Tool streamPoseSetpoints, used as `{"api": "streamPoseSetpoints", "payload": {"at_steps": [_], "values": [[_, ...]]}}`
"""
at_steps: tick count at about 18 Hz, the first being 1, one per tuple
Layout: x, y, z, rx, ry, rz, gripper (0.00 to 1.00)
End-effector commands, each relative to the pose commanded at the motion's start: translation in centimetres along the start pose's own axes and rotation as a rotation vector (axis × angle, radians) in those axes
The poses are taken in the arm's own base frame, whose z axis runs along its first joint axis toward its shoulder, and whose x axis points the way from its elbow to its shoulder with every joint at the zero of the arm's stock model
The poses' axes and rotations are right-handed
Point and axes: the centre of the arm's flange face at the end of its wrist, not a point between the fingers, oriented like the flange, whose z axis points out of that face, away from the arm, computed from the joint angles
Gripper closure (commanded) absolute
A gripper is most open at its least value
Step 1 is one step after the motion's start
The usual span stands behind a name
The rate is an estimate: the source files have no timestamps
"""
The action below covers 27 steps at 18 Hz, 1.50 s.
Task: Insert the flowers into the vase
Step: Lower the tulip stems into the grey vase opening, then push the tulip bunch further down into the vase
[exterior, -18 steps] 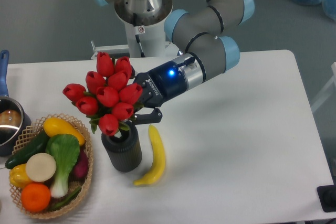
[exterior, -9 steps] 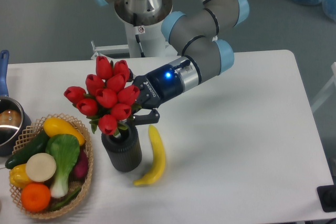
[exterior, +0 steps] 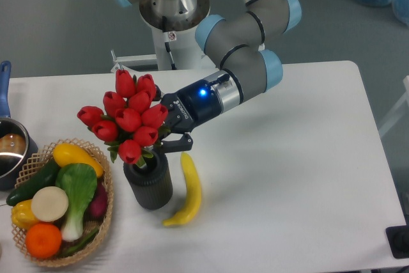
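My gripper [exterior: 167, 133] clamps the flowers [exterior: 131, 117], stems at the vase [exterior: 149, 182] mouth; banana [exterior: 186, 190] just beside the vase, on the table [exterior: 287, 177].

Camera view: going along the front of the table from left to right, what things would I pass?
Woven basket of vegetables → dark vase with the red flowers above it, held by the gripper → yellow banana → bare white table.
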Motion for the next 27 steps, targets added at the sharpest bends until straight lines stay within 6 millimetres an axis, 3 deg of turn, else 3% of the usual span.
{"api": "streamPoseSetpoints", "payload": {"at_steps": [27], "values": [[-0.5,4.1,-0.8,-0.035,-0.017,-0.002,0.55]]}}
